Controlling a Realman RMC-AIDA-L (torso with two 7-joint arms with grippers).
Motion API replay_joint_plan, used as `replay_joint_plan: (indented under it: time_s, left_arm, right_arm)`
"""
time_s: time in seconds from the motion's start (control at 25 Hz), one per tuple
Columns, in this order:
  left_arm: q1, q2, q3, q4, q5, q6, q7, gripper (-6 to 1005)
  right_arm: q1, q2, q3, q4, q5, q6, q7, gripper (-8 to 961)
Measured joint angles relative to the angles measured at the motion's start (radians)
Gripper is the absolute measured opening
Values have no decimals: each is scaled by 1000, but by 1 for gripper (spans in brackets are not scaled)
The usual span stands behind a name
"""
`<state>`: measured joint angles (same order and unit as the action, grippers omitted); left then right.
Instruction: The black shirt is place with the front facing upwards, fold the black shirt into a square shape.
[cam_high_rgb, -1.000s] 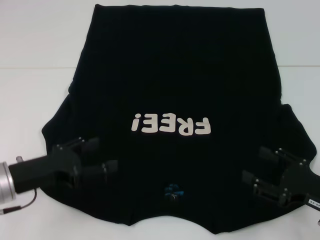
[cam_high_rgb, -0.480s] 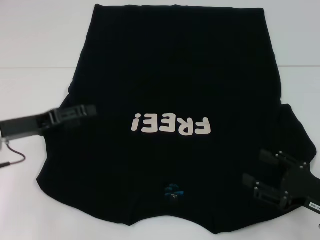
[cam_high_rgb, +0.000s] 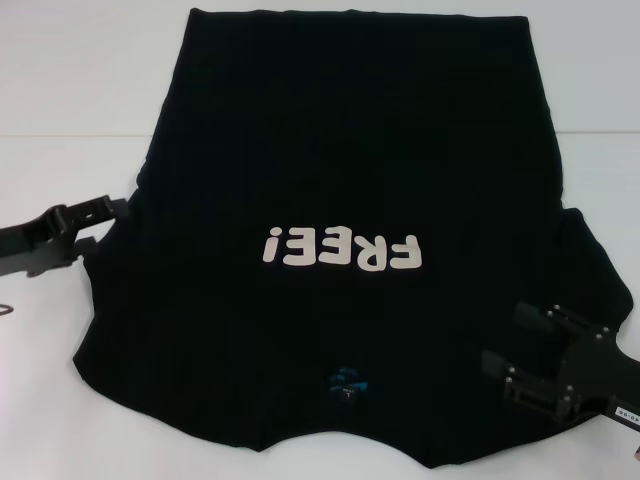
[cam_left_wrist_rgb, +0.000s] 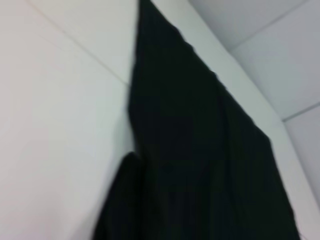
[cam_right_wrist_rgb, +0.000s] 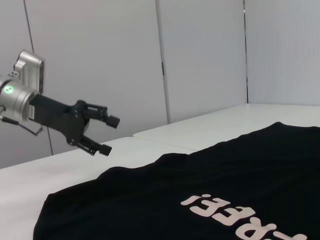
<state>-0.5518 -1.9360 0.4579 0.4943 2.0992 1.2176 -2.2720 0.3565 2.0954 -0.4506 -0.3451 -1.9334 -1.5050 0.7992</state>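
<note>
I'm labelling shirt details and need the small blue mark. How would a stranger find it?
Start from the black shirt spread across the white table. Find the white "FREE!" lettering and move toward the shirt's near edge, by the collar. The small blue mark there is the shirt's only colored spot.

Shirt (cam_high_rgb: 350, 180) lies flat on table (cam_high_rgb: 70, 120), collar nearest the robot, hem at far side. Left gripper (cam_high_rgb: 105, 212) above shirt's left edge; right gripper (cam_high_rgb: 510, 345) over near right corner.
</note>
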Motion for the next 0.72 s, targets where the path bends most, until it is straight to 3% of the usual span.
replay_joint_plan:
  time_s: [0.36,0.72]
  left_arm:
    - [7,-3,3,-28,26,-120,-4,911]
    - [2,-7,3,-40,27,-159,-3,907]
  right_arm:
    - [-3,1,0,0,0,-4,0,810]
    - [-4,2,0,1,1,-6,0,807]
